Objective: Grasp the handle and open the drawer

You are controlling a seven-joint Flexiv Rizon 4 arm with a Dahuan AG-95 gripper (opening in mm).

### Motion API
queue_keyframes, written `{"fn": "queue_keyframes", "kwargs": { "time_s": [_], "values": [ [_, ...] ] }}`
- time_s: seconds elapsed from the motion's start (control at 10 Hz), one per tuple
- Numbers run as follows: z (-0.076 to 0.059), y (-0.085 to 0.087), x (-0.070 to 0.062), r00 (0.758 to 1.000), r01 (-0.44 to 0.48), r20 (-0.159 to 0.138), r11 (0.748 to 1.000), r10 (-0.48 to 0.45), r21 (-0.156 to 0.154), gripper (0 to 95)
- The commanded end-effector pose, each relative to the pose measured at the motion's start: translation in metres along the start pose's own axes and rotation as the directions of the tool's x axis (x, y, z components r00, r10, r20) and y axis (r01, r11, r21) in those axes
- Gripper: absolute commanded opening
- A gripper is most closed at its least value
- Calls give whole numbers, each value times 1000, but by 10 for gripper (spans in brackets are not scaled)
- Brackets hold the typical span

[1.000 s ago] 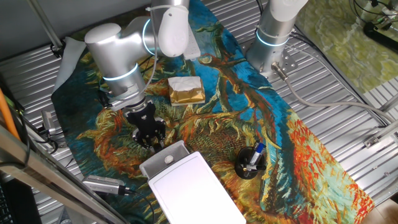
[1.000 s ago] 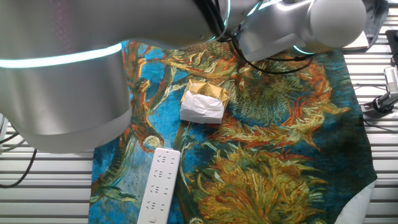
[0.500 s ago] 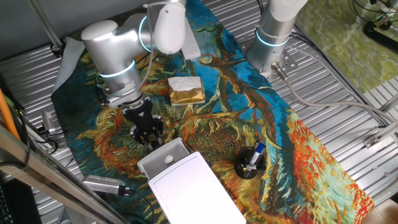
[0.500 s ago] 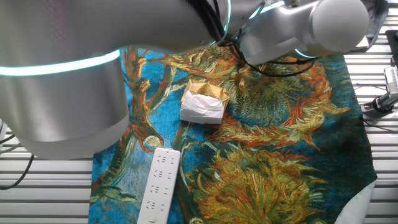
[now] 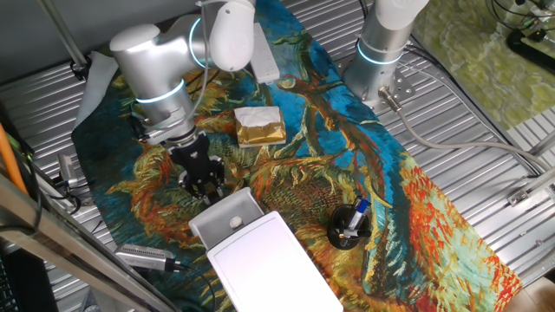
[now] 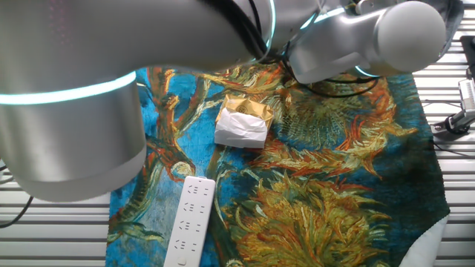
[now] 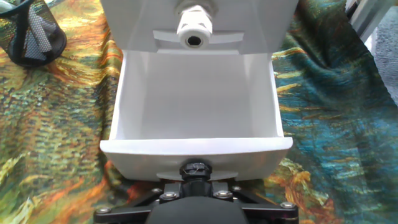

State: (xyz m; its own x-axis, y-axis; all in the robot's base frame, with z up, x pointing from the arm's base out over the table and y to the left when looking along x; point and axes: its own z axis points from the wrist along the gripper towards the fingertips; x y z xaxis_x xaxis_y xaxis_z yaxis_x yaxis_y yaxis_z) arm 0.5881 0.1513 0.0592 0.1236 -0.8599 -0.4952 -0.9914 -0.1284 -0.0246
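The drawer [image 5: 224, 217] is a shallow white tray drawn partly out of a flat-topped white box [image 5: 273, 264] at the front of the cloth. My gripper [image 5: 201, 184] is at the tray's front wall, shut on the small dark handle. In the hand view the empty tray [image 7: 194, 147] stretches away from me, with the handle [image 7: 195, 168] at its near wall, just above my gripper [image 7: 195, 180]. The box [image 7: 137, 15] rises behind the tray. In the other fixed view my arm fills the top and the drawer is out of view.
A gold-and-white foil block [image 5: 259, 126] lies behind the gripper and shows in the other fixed view [image 6: 242, 122]. A black mesh cup [image 5: 350, 225] stands right of the box, top left in the hand view [image 7: 31, 34]. A white power strip [image 6: 189, 219] and a grey tool [image 5: 143, 256] lie nearby.
My gripper has moved back and to the left, away from the box, and the drawer tray has slid farther out with it.
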Motion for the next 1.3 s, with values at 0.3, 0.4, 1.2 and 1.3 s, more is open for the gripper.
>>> {"fn": "queue_keyframes", "kwargs": {
  "time_s": [0.3,0.4,1.2,1.3],
  "values": [
    [-3,0,5,1000,9,2,1000,-9,-4,0],
    [-4,0,7,1000,10,3,1000,-10,-4,0],
    [-10,0,17,1000,24,6,1000,-24,-4,0],
    [-11,0,18,1000,29,7,1000,-29,-4,0]
  ]
}}
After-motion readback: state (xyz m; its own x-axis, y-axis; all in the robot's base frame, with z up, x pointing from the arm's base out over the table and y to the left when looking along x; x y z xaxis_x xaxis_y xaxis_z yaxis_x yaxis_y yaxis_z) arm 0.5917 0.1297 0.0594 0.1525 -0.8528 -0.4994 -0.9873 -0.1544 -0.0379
